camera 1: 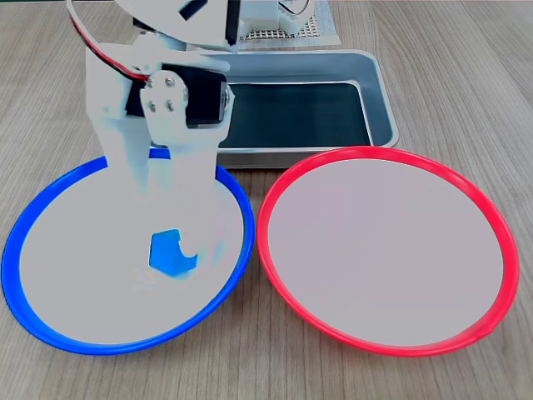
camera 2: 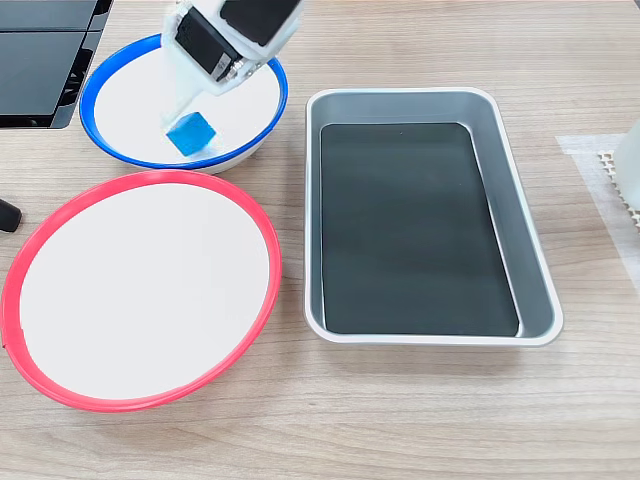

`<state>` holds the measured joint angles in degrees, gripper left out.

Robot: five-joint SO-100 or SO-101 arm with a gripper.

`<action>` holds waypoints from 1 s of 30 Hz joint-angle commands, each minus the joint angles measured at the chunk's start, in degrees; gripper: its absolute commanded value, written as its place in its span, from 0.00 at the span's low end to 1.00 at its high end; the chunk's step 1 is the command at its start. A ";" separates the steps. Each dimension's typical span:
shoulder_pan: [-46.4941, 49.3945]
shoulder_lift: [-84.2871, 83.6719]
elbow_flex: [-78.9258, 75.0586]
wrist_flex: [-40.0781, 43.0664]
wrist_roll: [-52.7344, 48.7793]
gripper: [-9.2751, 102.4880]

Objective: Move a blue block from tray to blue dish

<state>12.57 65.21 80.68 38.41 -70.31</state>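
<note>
The white claw (camera 1: 176, 250) reaches down into the blue dish (camera 1: 50, 329), clenched on the blue block (camera 1: 169, 253), which sits at the dish's pale centre. In a fixed view the red dish (camera 1: 387, 250) lies just right of it, and the tray (camera 1: 379, 92) sits beyond both on the tabletop (camera 1: 466, 67).

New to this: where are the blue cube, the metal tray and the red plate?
Blue cube (camera 2: 191, 132): a fixed view, its top face.
Tray (camera 2: 505, 180): same view, right wall.
Red plate (camera 1: 287, 179): other fixed view, left rim.
</note>
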 commanded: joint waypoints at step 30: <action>-7.21 105.82 80.60 -3.52 79.10 0.08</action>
<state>5.19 159.79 151.79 31.11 11.60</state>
